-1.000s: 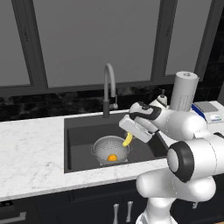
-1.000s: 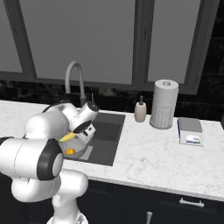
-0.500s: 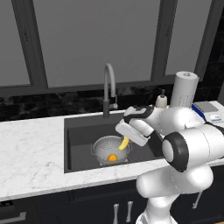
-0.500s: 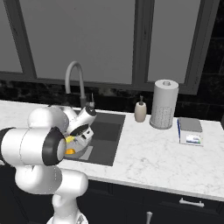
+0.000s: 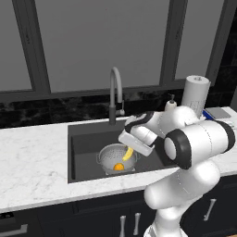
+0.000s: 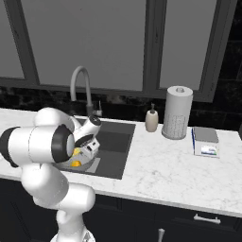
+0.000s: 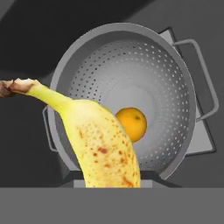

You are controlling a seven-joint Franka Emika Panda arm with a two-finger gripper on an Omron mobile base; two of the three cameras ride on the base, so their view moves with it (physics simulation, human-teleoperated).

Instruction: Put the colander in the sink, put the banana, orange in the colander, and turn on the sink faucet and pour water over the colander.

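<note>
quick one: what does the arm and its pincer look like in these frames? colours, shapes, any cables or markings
Single arm: glossy white rounded shells, bulbous at the links, with dark charcoal bands at the joints. The hand is a white boxy block with dark trim along its edges; the pincer sits at its end, its fingers too small to describe here. No external cables, labels or markings are visible in either base view.

Arm folded low at centre right of the left base view, wrist bent down-left, gripper [image 5: 130, 149] closed on the banana [image 7: 101, 136].
</note>
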